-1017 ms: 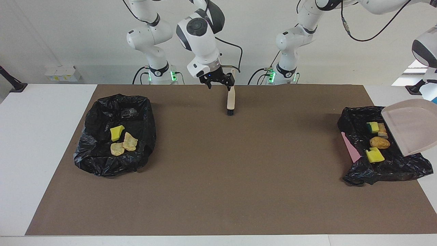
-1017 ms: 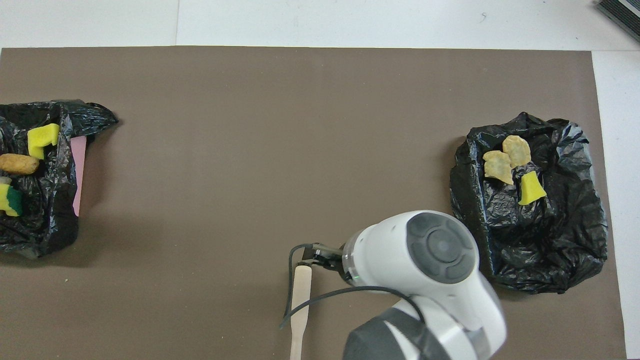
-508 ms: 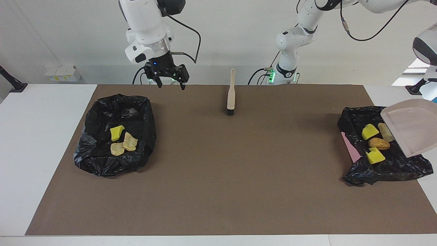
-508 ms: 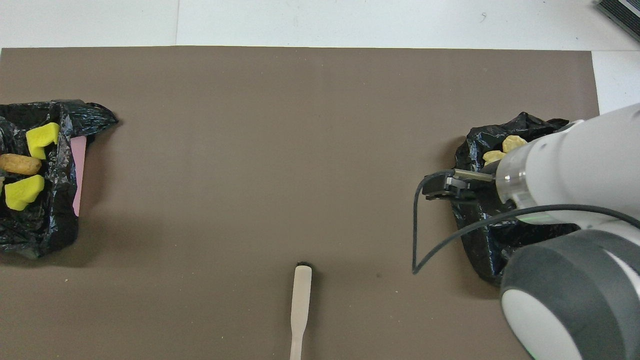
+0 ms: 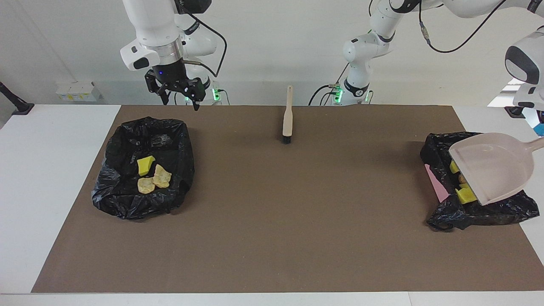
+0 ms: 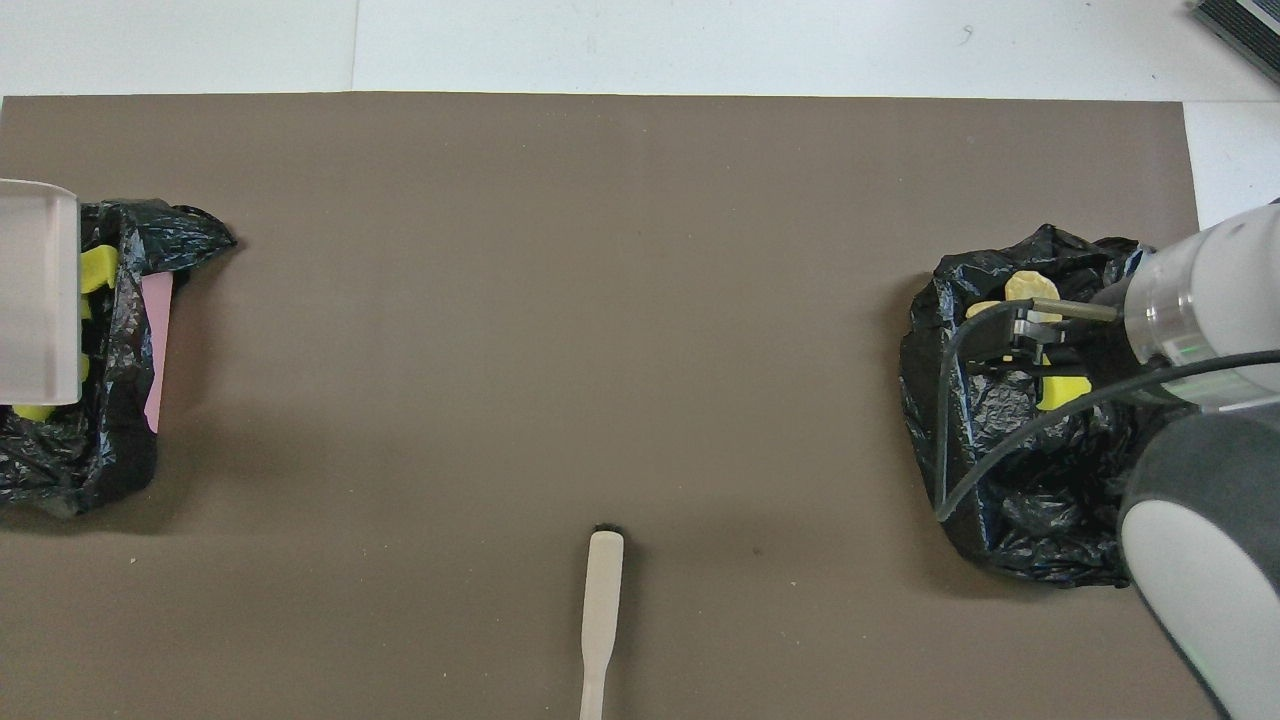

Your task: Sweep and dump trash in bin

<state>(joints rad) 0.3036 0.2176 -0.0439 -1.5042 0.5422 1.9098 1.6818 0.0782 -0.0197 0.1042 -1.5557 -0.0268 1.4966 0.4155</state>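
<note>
Brown mat [image 5: 272, 221]; dustpan [image 5: 493, 168] over half-hidden trash [image 5: 465, 194].

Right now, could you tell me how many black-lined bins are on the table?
2: one bin at the right arm's end, one bin at the left arm's end, partly covered by the dustpan.

No text, label, brand, number or sign can be read anywhere in either view. The brown mat [image 5: 272, 212] on the white worktop [image 5: 51, 170] is plain, and the crumpled black plastic bin liners [image 5: 144, 170], the beige plastic dustpan [image 5: 495, 168] and the beige-handled brush [image 5: 287, 117] carry no legible markings.
</note>
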